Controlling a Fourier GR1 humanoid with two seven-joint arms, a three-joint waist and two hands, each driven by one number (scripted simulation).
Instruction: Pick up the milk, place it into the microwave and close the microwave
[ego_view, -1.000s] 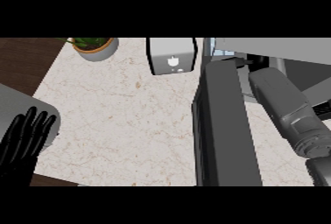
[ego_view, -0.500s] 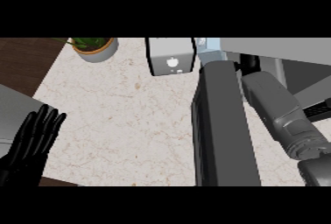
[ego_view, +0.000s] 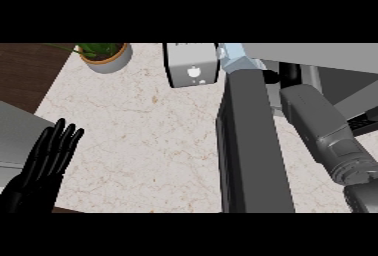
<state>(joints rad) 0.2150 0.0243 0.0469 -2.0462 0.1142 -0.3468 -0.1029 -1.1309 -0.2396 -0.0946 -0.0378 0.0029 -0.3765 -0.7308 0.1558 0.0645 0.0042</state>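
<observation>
Marble-patterned counter (ego_view: 148, 130) fills most of the head view, pale with fine tan veining, and a strip of dark wood shows along its upper left edge. At the lower left, the left hand (ego_view: 46, 162) rests open, its black fingers straight, close together and pointing up and slightly right, holding nothing. A grey slab lies just left of that hand at the view's edge. Near the top left stands a potted plant (ego_view: 105, 56) in a light round pot with green leaves. To its right, at the top centre, sits a white boxy toaster (ego_view: 191, 65) with a small white mark on its front face. The microwave door (ego_view: 249, 145) appears as a long dark panel running from the top centre down to the lower edge, seen edge-on and standing open, with the counter to its left. Just above its upper end a pale blue and white shape, likely the milk (ego_view: 236, 57), shows at the mouth of the microwave (ego_view: 310, 52), whose grey top spans the upper right; how it sits there cannot be told. The right forearm (ego_view: 325, 132), a grey cylinder, reaches from the lower right up past the door toward the microwave's opening. The right hand itself is hidden behind the door, so whether it is open or closed cannot be told.
</observation>
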